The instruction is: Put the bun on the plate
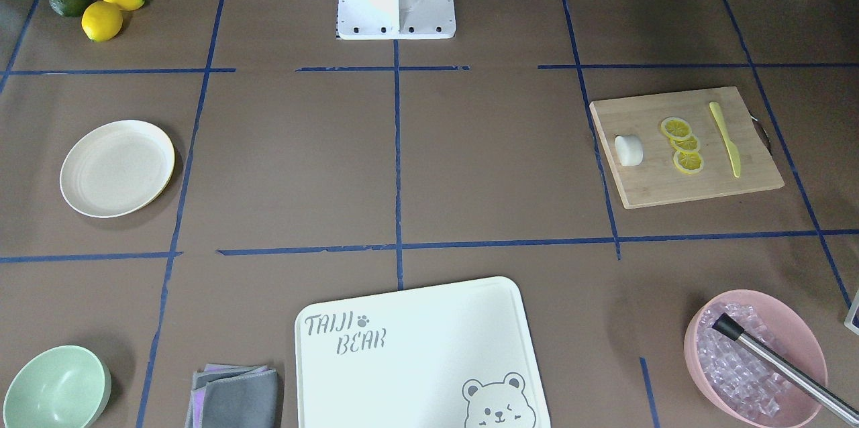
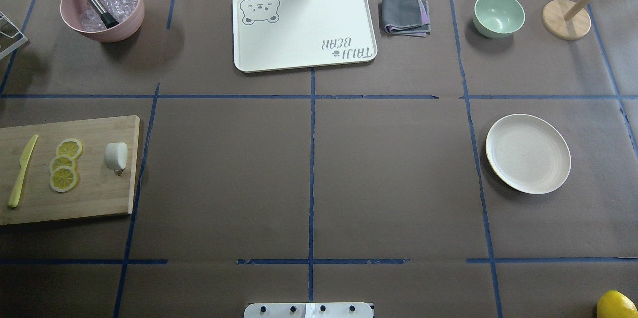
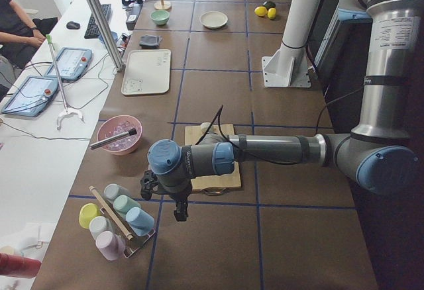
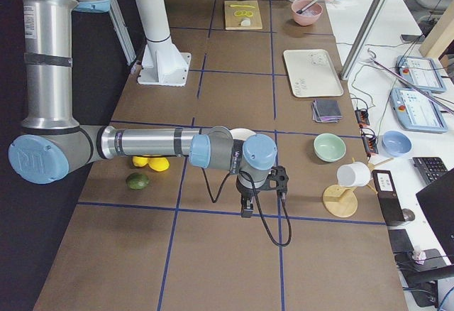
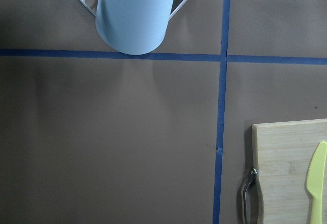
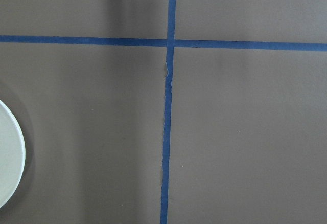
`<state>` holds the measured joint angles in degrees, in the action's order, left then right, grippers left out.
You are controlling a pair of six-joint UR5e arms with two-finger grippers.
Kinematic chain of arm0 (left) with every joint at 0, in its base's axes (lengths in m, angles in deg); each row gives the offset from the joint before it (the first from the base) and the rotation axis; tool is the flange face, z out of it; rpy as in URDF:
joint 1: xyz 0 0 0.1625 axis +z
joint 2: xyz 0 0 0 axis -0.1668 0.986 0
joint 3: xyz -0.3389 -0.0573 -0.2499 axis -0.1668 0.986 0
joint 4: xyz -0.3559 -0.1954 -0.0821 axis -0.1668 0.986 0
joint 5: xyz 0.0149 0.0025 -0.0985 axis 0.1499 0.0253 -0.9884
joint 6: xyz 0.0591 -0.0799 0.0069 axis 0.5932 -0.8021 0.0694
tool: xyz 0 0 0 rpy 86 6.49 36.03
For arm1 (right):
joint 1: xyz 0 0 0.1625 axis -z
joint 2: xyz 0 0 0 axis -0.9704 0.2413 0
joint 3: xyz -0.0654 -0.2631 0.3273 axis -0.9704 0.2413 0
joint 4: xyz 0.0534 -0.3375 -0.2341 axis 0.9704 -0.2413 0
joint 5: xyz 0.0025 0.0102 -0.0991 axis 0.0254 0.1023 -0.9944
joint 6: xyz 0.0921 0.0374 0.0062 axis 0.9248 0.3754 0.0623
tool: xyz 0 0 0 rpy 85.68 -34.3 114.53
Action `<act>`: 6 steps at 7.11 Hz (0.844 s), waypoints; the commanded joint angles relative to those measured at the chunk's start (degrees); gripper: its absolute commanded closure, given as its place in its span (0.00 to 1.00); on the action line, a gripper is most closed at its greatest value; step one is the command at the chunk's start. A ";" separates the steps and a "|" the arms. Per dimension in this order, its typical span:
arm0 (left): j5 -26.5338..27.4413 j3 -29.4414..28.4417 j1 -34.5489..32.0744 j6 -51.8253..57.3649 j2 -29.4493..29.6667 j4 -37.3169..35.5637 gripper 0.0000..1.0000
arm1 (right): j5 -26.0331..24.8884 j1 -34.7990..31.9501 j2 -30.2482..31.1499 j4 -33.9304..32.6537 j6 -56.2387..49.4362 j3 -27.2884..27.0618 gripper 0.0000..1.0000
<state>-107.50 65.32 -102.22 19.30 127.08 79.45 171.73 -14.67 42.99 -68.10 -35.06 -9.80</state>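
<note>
Bun (image 2: 115, 156) on wooden board (image 2: 94, 198), left pincer (image 3: 180, 216) apart

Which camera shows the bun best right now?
Exterior front-facing: the bun lies unobstructed on the wooden board. Overhead shows it similarly; exterior right, tiny; exterior left, barely; wrist views, not at all.

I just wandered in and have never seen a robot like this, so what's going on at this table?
Nothing is being handled right now. The bun lies on the wooden board beside the lemon slices, on the robot's left side. The plate sits empty across the table on its right. The left gripper hangs just off the board's end and the right gripper hangs near the plate; neither touches the bun.
</note>
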 commanded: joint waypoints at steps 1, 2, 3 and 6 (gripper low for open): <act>0.01 0.03 0.07 -0.09 0.08 0.01 0.00 | 0.09 0.00 -0.35 0.00 0.04 -0.05 0.00; -0.52 0.64 -0.02 -0.26 0.78 -0.34 0.00 | 0.36 0.00 -0.36 0.00 0.04 -0.40 0.00; -0.35 1.26 0.24 -0.44 0.96 0.00 0.00 | 1.75 -0.09 -0.70 0.09 0.91 -0.49 0.00; -0.43 3.28 3.73 -0.61 1.14 0.79 0.00 | 1.15 0.78 -2.90 1.23 4.78 -0.67 0.00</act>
<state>-108.00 68.16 -100.77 18.83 128.12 79.85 173.04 -14.48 41.18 -67.20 -31.20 -10.43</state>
